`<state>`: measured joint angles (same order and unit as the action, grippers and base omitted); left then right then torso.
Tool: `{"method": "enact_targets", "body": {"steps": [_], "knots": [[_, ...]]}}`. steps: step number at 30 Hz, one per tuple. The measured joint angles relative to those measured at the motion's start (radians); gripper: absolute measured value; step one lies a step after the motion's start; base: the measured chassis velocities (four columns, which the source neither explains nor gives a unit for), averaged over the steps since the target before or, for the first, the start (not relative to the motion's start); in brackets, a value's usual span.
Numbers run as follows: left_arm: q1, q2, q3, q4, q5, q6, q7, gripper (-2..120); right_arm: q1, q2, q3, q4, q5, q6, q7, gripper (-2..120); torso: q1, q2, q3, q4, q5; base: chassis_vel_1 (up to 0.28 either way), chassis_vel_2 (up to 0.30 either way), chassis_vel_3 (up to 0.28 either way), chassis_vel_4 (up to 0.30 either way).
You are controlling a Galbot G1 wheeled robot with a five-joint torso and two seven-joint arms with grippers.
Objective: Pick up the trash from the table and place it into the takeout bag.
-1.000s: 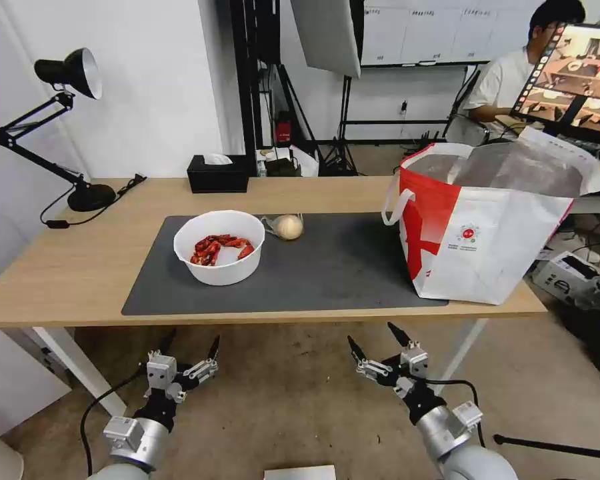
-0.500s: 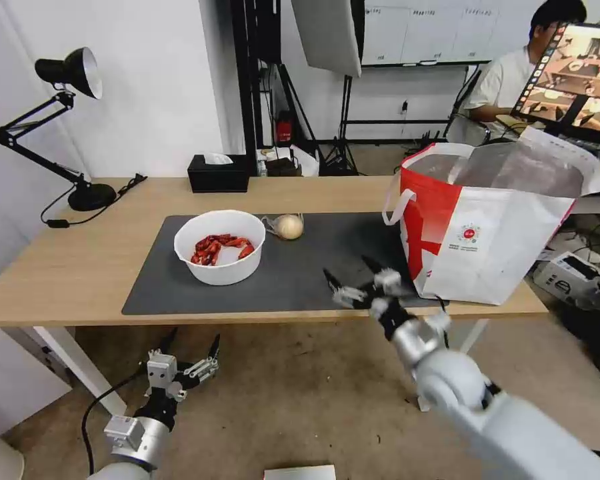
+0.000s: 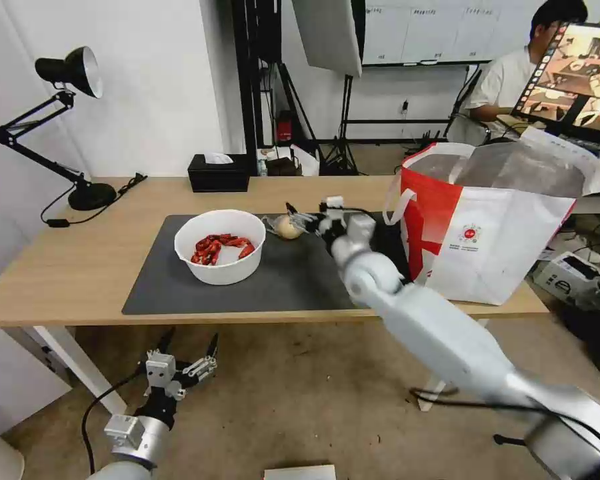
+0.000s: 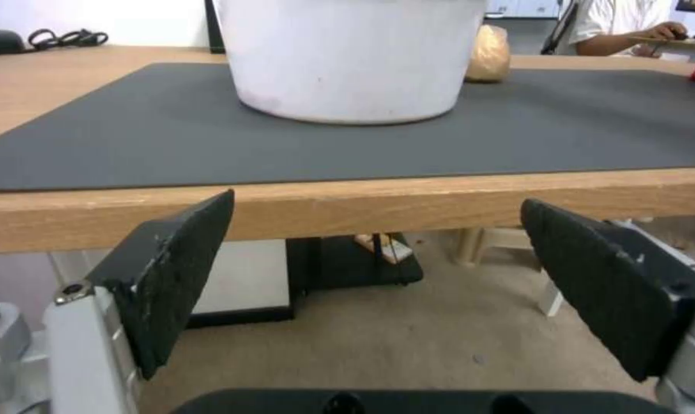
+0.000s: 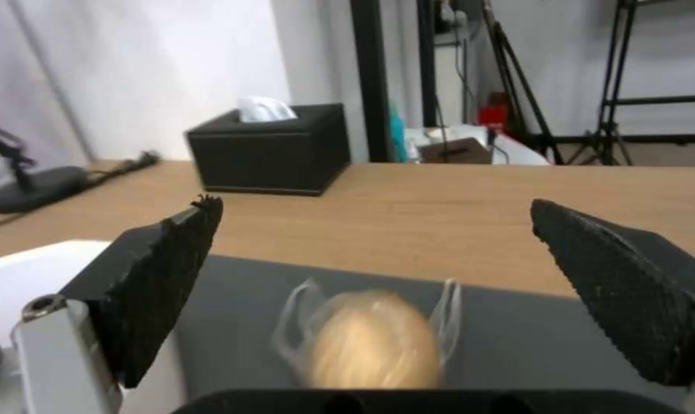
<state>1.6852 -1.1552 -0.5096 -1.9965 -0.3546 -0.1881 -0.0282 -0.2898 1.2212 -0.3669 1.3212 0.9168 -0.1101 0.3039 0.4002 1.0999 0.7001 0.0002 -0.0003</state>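
Note:
A white bowl [image 3: 220, 247] of red crayfish shells stands on the dark mat [image 3: 293, 280] of the table [image 3: 67, 267]. Beside it lies a beige bun [image 3: 287, 227] in clear wrap. My right gripper [image 3: 307, 219] is open, stretched over the mat right at the bun; the right wrist view shows the bun [image 5: 374, 339] low between the spread fingers [image 5: 152, 282], untouched. The takeout bag [image 3: 493, 220] stands open at the table's right end. My left gripper [image 3: 180, 357] hangs open below the table's front edge, facing the bowl [image 4: 347, 57].
A black tissue box [image 3: 218, 173] sits at the table's back edge, and a black desk lamp [image 3: 60, 127] stands at the far left. The right arm crosses the mat's right half, close to the bag's red side.
My right arm has risen from below the table edge and reached left and forward across the mat to the bun. The left arm has stayed put.

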Motion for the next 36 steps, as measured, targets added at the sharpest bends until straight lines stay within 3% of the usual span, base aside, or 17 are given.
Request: {"method": "enact_targets", "body": {"steps": [4,13,36], "knots": [[0.000,0.001,0.000,0.003,-0.001,0.000,0.000,100,0.051,0.054,-0.007,-0.129,-0.019,-0.036,-0.023,100,0.000,0.000,0.000,-0.0002,0.0001,0.000,0.000,0.000,0.000],[-0.003,0.005,-0.010,0.003,-0.012,-0.001,0.000,100,0.089,0.135,-0.002,-0.277,-0.056,-0.102,-0.106,100,0.000,0.000,0.000,-0.0001,0.0002,0.000,0.000,0.000,0.000],[-0.005,0.006,-0.021,-0.001,-0.026,-0.001,0.000,100,0.095,0.221,0.003,-0.442,-0.198,-0.132,-0.215,100,0.000,0.000,0.000,-0.0002,0.0003,0.000,0.000,0.000,0.000]]}}
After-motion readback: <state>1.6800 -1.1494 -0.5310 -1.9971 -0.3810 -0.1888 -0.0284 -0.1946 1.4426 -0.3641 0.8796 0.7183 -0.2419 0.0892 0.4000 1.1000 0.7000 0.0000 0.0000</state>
